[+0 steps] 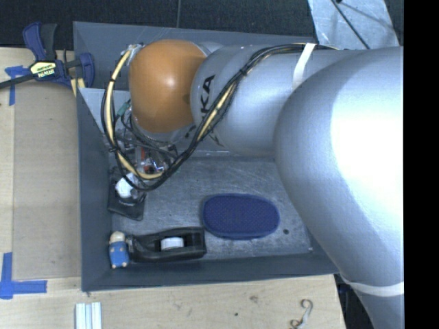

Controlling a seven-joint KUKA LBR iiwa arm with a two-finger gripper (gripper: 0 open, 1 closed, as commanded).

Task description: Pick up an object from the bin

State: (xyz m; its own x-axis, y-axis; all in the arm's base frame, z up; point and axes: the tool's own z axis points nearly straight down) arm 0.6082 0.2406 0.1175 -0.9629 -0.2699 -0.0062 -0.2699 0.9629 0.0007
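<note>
- Gripper (pixel 127 196) sits low by the left wall of the bin (pixel 92 184) — whether it is wide or closed, cannot tell.
- Black tape dispenser (pixel 168 244) lies near it along the front wall — blue oval pad (pixel 240 216) close by.

Grey bin (pixel 233 177), scuffed floor. Dark blue oval pad (pixel 240 216), fine dotted texture, near middle. Black tape dispenser (pixel 168 244), white roll, near left. Blue-and-cream figure (pixel 119 250) beside it. Silver arm (pixel 329 129), orange wrist cover (pixel 163 84), black and yellow cables (pixel 108 115).

Robotics lab or test cell. Evidence: large silver-grey industrial arm (pixel 329 115), orange wrist cover (pixel 161 84), exposed black and yellow cables (pixel 108 112) looped alongside, grey metal bin (pixel 92 211) beneath holding few unrelated small items.
</note>
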